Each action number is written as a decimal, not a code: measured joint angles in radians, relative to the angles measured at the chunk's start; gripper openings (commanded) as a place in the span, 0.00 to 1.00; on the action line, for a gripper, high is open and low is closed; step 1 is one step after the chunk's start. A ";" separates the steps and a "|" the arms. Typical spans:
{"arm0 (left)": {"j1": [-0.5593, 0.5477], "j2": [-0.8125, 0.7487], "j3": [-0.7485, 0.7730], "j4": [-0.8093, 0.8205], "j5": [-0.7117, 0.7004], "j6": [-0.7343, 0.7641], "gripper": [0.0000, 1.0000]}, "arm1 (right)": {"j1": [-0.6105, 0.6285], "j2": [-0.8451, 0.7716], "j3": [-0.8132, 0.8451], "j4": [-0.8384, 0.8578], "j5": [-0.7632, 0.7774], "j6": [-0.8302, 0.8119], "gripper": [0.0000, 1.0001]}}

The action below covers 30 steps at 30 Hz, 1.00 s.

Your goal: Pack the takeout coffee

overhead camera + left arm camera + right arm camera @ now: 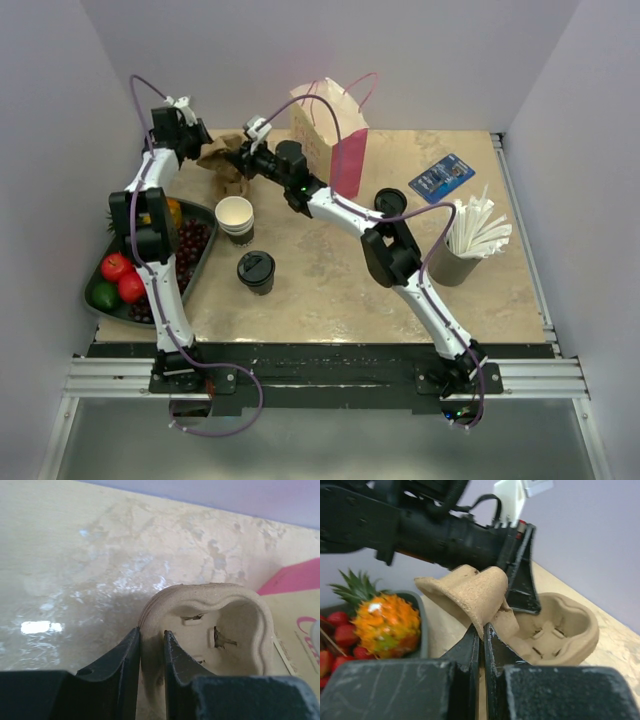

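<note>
Your left gripper (151,636) and right gripper (482,630) each pinch the pulp cup carrier (560,625) by its rim, probably to steady it; the takeout coffee (256,270) stands apart on the bench (340,290), untouched.

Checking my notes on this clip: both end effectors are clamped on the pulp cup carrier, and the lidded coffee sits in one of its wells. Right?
Not quite. The left end effector and right end effector are both clamped on the pulp cup carrier, but the lidded coffee stands on the table, well apart from the carrier, as the top external view shows.
</note>
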 measured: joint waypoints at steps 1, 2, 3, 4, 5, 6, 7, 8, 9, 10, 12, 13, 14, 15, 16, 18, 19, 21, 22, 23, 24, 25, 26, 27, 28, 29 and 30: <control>-0.001 -0.003 0.006 -0.004 -0.026 0.000 0.00 | 0.010 -0.006 0.000 0.002 0.011 0.000 0.00; -0.002 -0.009 0.009 -0.002 -0.052 0.000 0.00 | 0.018 -0.012 0.000 0.003 0.019 0.000 0.00; -0.002 -0.017 0.008 0.000 -0.067 0.000 0.00 | 0.030 -0.018 0.000 0.009 0.027 0.000 0.00; -0.003 -0.030 -0.004 0.013 -0.082 -0.001 0.00 | 0.040 -0.024 0.000 0.015 0.039 -0.002 0.00; -0.005 -0.051 -0.033 0.040 -0.095 -0.001 0.00 | 0.050 -0.031 0.000 0.018 0.051 -0.002 0.00; -0.006 -0.085 -0.082 0.077 -0.110 -0.005 0.00 | 0.056 -0.037 0.000 0.019 0.058 -0.003 0.00; -0.007 -0.107 -0.111 0.096 -0.115 -0.007 0.00 | 0.063 -0.045 0.000 0.020 0.066 -0.003 0.00; -0.008 -0.130 -0.138 0.117 -0.124 -0.009 0.00 | 0.066 -0.052 0.000 0.022 0.071 -0.003 0.00; -0.008 -0.145 -0.152 0.131 -0.129 -0.010 0.00 | 0.069 -0.059 0.000 0.024 0.074 -0.003 0.00; -0.007 -0.154 -0.157 0.148 -0.130 -0.013 0.00 | 0.069 -0.066 0.000 0.025 0.077 -0.004 0.00; -0.008 -0.168 -0.174 0.188 -0.130 -0.018 0.00 | 0.069 -0.078 0.000 0.026 0.089 -0.005 0.00; -0.008 -0.177 -0.190 0.214 -0.129 -0.018 0.00 | 0.068 -0.081 0.000 0.026 0.096 -0.006 0.00; -0.009 -0.188 -0.213 0.237 -0.128 -0.016 0.00 | 0.066 -0.084 0.000 0.026 0.101 -0.005 0.00; -0.010 -0.198 -0.232 0.251 -0.128 -0.014 0.00 | 0.063 -0.085 0.000 0.026 0.106 -0.004 0.00; -0.010 -0.212 -0.265 0.280 -0.130 -0.008 0.00 | 0.061 -0.087 0.000 0.024 0.116 -0.002 0.00; -0.010 -0.226 -0.304 0.307 -0.134 -0.003 0.00 | 0.059 -0.090 0.000 0.022 0.124 0.000 0.00; -0.010 -0.228 -0.315 0.318 -0.135 -0.002 0.00 | 0.059 -0.091 0.000 0.020 0.125 0.000 0.00; -0.010 -0.229 -0.336 0.340 -0.135 0.003 0.00 | 0.060 -0.095 0.000 0.005 0.125 0.000 0.00; -0.010 -0.229 -0.341 0.346 -0.135 0.005 0.00 | 0.061 -0.095 0.000 0.000 0.125 0.000 0.00; -0.010 -0.229 -0.347 0.351 -0.135 0.011 0.00 | 0.061 -0.095 0.000 -0.002 0.125 0.000 0.00; -0.010 -0.229 -0.349 0.356 -0.136 0.015 0.00 | 0.062 -0.095 0.000 -0.004 0.127 0.000 0.00; -0.009 -0.229 -0.349 0.360 -0.137 0.019 0.00 | 0.062 -0.095 0.000 -0.006 0.130 0.000 0.00; -0.009 -0.229 -0.353 0.372 -0.139 0.023 0.00 | 0.062 -0.095 0.000 -0.006 0.132 0.000 0.00; -0.009 -0.229 -0.354 0.380 -0.139 0.027 0.00 | 0.062 -0.096 0.000 -0.006 0.134 0.000 0.00; -0.009 -0.229 -0.358 0.392 -0.139 0.033 0.00 | 0.062 -0.096 0.000 -0.006 0.140 -0.002 0.00; -0.009 -0.229 -0.363 0.404 -0.138 0.038 0.00 | 0.062 -0.096 0.000 -0.006 0.145 -0.005 0.00; -0.009 -0.229 -0.368 0.416 -0.136 0.044 0.00 | 0.061 -0.096 0.000 -0.006 0.149 -0.008 0.00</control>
